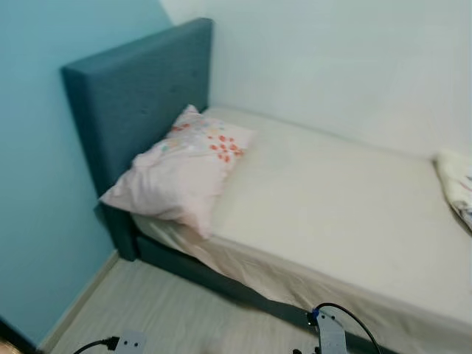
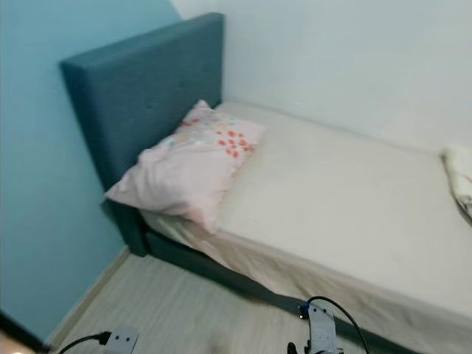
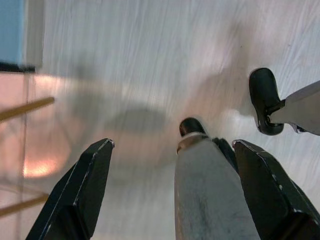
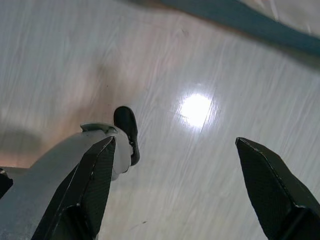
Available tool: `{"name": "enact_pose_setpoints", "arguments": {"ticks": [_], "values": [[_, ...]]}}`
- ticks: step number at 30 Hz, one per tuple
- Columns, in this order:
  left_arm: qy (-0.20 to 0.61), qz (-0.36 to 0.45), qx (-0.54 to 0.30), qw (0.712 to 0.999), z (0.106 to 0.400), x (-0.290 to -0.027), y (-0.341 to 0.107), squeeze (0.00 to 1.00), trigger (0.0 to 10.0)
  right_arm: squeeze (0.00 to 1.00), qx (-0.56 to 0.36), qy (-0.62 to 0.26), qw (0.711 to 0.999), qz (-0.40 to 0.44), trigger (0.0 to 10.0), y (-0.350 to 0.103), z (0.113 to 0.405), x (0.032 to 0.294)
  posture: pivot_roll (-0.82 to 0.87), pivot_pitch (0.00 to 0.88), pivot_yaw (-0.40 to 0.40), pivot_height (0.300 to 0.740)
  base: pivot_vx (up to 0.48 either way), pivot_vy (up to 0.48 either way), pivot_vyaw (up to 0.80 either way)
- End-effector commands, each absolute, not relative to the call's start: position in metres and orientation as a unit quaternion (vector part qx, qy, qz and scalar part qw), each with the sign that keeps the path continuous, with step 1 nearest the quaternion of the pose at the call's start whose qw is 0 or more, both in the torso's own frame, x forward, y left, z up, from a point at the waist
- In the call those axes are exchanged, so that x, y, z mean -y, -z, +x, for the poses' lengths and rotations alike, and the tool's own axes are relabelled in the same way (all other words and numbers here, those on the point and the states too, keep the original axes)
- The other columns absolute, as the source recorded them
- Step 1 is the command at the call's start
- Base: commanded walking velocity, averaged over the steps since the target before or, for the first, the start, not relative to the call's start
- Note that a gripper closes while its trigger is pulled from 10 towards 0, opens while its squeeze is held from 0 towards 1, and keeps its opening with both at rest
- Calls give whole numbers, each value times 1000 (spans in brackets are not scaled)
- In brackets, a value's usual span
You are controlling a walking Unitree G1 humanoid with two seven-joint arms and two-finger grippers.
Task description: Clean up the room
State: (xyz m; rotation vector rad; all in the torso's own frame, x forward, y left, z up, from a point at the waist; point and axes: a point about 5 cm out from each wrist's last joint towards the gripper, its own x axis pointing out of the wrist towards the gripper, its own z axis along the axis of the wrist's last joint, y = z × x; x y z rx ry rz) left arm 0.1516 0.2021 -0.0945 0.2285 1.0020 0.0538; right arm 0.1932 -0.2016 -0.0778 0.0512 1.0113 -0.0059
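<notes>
So you've got the blue wall [image 1: 37,184] on the left, then the teal headboard [image 1: 133,96]. A pink flowered pillow [image 1: 184,169] leans on it at the head end of the bed [image 1: 332,206], its corner hanging over the near edge. Rest of the mattress is bare until a bit of bedding [image 1: 457,184] at the far right edge. Both arms hang over the wood floor [image 4: 200,65]: left hand [image 3: 175,190] spread wide and holding nothing, right hand [image 4: 175,185] likewise.
</notes>
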Motion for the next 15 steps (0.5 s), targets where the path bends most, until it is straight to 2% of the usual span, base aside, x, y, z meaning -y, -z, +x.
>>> {"name": "enact_pose_setpoints", "arguments": {"ticks": [1, 10, 15], "values": [[-29, 113, -492, 863, 144, -204, 97, 0, 10000, 0, -484, 1, 875, 17, 10000, 77, 193, 205, -68, 40, -92, 740, 0, 0, -750], [-40, 102, -495, 862, 147, -203, 97, 0, 10000, 0, -478, -15, 878, 5, 10000, 76, 196, 202, -65, 38, -97, 740, 0, 0, -750], [-50, 116, -483, 867, 154, -205, 93, 0, 10000, 0, -455, -40, 889, -14, 10000, 71, 206, 197, -69, 38, -93, 740, 0, 0, -750]]}}
